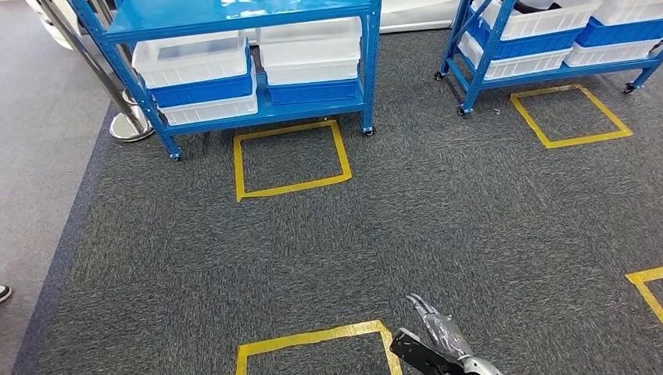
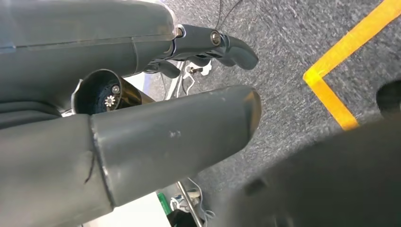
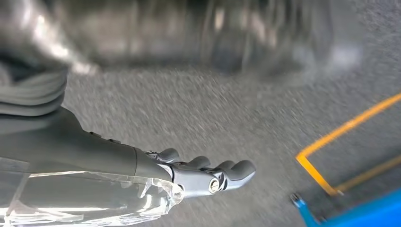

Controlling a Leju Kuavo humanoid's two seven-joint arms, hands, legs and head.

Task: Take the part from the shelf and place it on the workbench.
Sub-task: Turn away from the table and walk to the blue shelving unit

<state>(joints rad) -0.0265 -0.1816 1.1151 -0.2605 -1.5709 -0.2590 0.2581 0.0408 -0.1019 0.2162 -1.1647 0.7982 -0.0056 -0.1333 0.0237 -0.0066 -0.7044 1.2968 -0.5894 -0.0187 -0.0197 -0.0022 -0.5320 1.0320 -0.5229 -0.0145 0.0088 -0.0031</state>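
We're looking down at grey carpet (image 1: 438, 226) with yellow tape squares (image 1: 291, 159) marked on it. A blue shelf (image 1: 234, 16) sits at upper left of the head frame, holding white and blue bins (image 1: 195, 66) on its lower level; a second blue shelf (image 1: 539, 70) with similar bins is at upper right, each with a tape square on the floor in front of it. A chrome stanchion base (image 1: 129, 126) stands just left of the first shelf.

Right robot hand (image 1: 438, 332) comes in at the bottom centre of the head frame, just right of the near tape square. We see a crinkled clear plastic cover on the back of it in the right wrist view, with the fingers (image 3: 227, 170) stretched out nearly straight past it. The hand is open and empty.

Left robot hand (image 2: 156, 94) in its wrist view: thick thumb (image 2: 175, 137) and dark fingers (image 2: 217, 45) apart, nothing between them, carpet and a tape corner (image 2: 326, 90) behind
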